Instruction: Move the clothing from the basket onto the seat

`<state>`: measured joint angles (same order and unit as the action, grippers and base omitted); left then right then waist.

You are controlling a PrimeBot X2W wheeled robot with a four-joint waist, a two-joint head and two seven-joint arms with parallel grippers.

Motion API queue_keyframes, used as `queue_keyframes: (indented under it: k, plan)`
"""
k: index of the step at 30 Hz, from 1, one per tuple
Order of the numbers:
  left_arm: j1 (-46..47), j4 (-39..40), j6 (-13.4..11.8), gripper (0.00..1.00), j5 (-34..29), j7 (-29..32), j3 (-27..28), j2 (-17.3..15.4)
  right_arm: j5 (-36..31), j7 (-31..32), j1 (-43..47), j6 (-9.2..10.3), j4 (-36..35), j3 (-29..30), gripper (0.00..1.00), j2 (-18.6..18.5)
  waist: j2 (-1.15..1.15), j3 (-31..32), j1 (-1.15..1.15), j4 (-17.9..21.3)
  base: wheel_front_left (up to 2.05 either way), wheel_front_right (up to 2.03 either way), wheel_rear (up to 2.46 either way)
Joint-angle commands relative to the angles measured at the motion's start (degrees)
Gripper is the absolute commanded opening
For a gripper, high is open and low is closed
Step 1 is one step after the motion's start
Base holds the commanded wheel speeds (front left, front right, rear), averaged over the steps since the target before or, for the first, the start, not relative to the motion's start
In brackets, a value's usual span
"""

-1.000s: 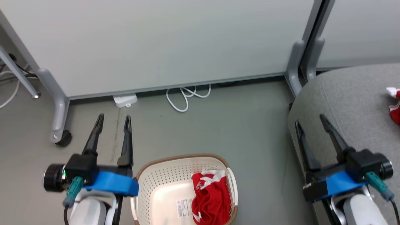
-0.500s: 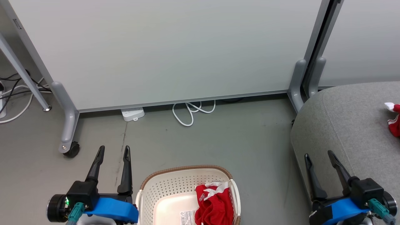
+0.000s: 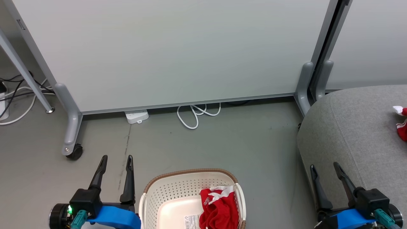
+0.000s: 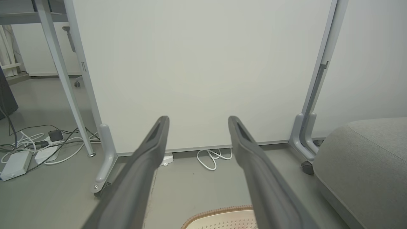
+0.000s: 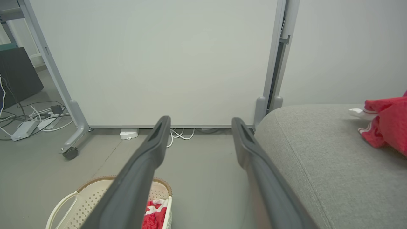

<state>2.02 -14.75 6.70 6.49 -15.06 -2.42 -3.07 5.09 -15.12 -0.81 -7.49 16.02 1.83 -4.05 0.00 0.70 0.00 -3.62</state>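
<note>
A red garment with white trim lies crumpled in the right half of the cream basket at the bottom centre of the head view; its paper label shows on the basket floor. Another red garment rests on the grey seat at the right edge. My left gripper stands open just left of the basket, holding nothing. My right gripper is open and empty at the seat's front left corner. The right wrist view shows the basket, the garment inside it and the seat's garment.
A white wheeled partition panel stands behind the basket, with a caster at its left foot. A white cable loop and a power strip lie at its base. More cables sit at far left.
The head camera has tilted up, so the whole scene sits lower in the picture than a second ago. Both grippers stay open and empty; the garment in the basket has not moved.
</note>
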Motion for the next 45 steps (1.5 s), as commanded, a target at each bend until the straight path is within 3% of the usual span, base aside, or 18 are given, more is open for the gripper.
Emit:
queue_keyframes:
  k: [1,11,19,35,45]
  plan:
    - [-0.3,-0.1,0.5,1.0,-0.1,-0.2,0.3,0.1,-0.3,-0.1,0.9,-0.01,0.0,0.1,1.0,0.2,0.0,0.0,0.0,0.0,0.0,0.0,0.0]
    - [2.5,-0.7,0.8,1.0,-0.8,-0.2,-1.6,0.2,-0.6,-0.1,-0.9,-0.01,-0.3,-0.1,1.0,0.3,0.0,-1.0,0.0,0.1,0.0,0.0,0.0]
    - [10.3,-5.3,0.9,1.0,0.0,-0.2,-9.2,-1.4,-0.8,-0.1,-4.5,-0.01,-2.4,-0.6,1.0,-0.7,0.0,-5.6,0.0,1.9,0.0,0.0,0.0]
    - [30.0,-25.4,0.8,1.0,7.2,-0.2,-30.6,-7.8,-2.4,-0.1,-20.3,-0.01,-8.5,-3.3,1.0,-0.7,0.0,-27.2,0.0,11.0,0.0,0.0,0.0]
    - [40.5,-38.4,0.8,1.0,13.5,-0.2,-43.1,-10.4,-3.4,-0.1,-27.1,-0.01,-11.5,-4.4,1.0,0.3,0.0,-39.8,0.0,14.4,0.0,0.0,0.0]
